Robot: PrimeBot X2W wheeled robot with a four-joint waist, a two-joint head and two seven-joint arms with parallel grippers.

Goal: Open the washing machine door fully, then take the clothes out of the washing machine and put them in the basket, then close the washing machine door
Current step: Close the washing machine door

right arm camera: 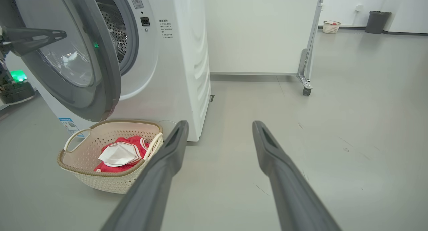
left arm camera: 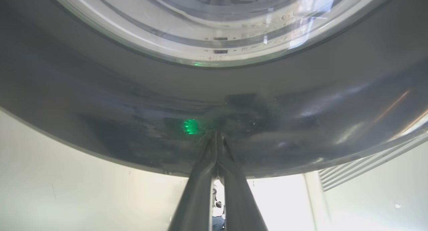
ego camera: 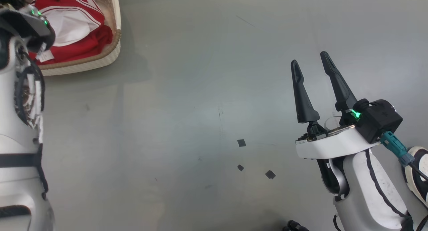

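Two grippers are in view. The left gripper (left arm camera: 217,139), jaws pressed together, sets its tips against the black rim of the washing machine door (left arm camera: 301,124), which stands ajar. The right gripper (ego camera: 309,58), jaws apart and empty, hangs over the floor (ego camera: 200,90). The clothes (right arm camera: 122,152) lie in the basket (right arm camera: 110,184), near the washing machine (right arm camera: 187,57), below the door.

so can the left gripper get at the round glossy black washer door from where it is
Probably yes: the shut left gripper has its tips at the round glossy black-rimmed washing machine door, seemingly touching the rim, with nothing between.
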